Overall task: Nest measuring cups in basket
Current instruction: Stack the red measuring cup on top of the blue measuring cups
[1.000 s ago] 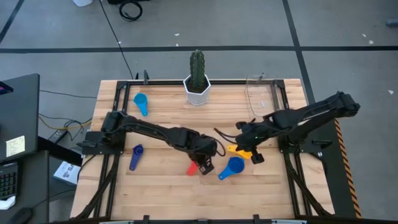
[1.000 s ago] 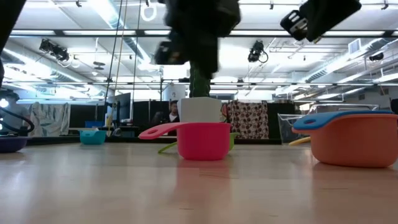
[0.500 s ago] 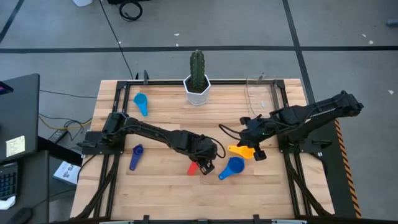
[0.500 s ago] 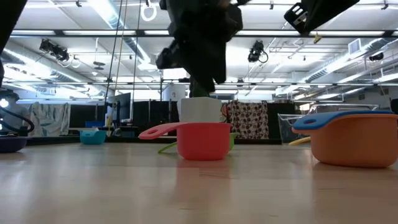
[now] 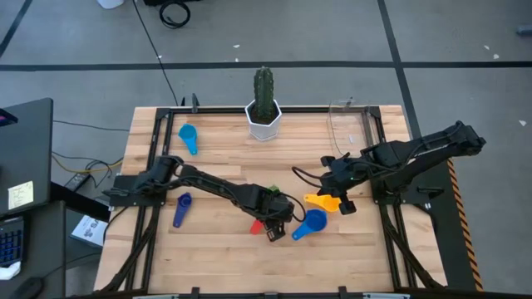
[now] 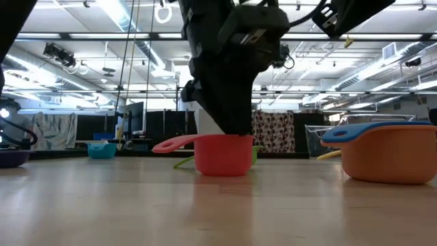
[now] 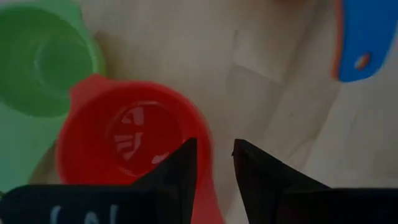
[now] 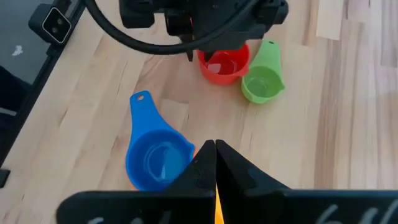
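My left gripper is open by a narrow gap, low over the red cup, one finger inside its bowl and one outside. The green cup lies beside the red one. The blue cup sits nested in the orange cup. My right gripper is shut high above the yellow cup on the table. The light blue cup and the purple cup lie at the left. The clear basket stands at the far right. My right gripper holds nothing. Only a yellow strip shows beyond its shut fingers, which hide the rest of the cup. The cup's handle points toward the table's left.
A white pot with a green cactus stands at the far edge, left of the basket. The nested blue and orange cups lie just right of my left gripper. Bare wood shows along the near edge.
My left gripper has gone down, onto the red cup, and now stands astride its wall. My right gripper has shifted a little up and toward the table's right edge. The cups on the table have stayed in place.
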